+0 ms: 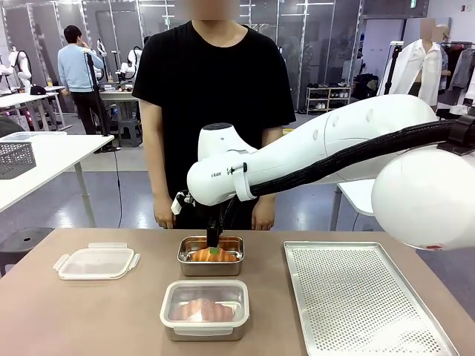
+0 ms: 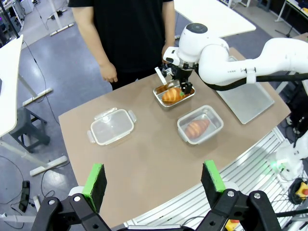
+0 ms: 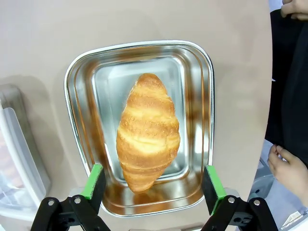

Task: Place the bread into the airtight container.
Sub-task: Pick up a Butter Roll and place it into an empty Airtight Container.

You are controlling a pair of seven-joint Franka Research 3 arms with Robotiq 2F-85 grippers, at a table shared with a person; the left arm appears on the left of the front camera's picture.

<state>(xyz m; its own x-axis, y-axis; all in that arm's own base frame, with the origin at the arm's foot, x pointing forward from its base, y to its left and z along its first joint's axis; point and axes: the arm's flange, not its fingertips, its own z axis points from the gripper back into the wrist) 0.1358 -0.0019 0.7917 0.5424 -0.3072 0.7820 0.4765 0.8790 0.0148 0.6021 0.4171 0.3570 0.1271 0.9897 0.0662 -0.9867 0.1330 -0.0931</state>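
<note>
Inventory, my two pincers and what lies about them.

1. Right pincer point(image 3: 152, 183): mine, jaws spread wide, holding nothing. It points down over item 3.
2. Bread point(image 3: 148, 130): one golden croissant, directly below the right pincer. Its nearer end sits between my two green pads point(image 3: 94, 180), with a gap on each side.
3. Steel container point(image 3: 139, 45): open, no lid, with the bread lying lengthwise on its floor, under the right pincer.
4. Lidded container point(image 1: 205, 308): clear lid on, a second croissant point(image 1: 202, 310) inside. It stands just beside item 3, on my side of the right pincer.
5. Loose lid point(image 1: 96, 262): clear, flat on the table point(image 1: 89, 319), well off to the right pincer's left.
6. Perforated tray point(image 1: 364, 297): metal, to the right pincer's right.
7. Person's hand point(image 3: 288, 168): beyond the right pincer, past the table edge, apart from everything listed.
8. Left pincer point(image 2: 154, 178): mine, jaws spread wide, holding nothing, high above the table and well apart from items 2 to 6.
</note>
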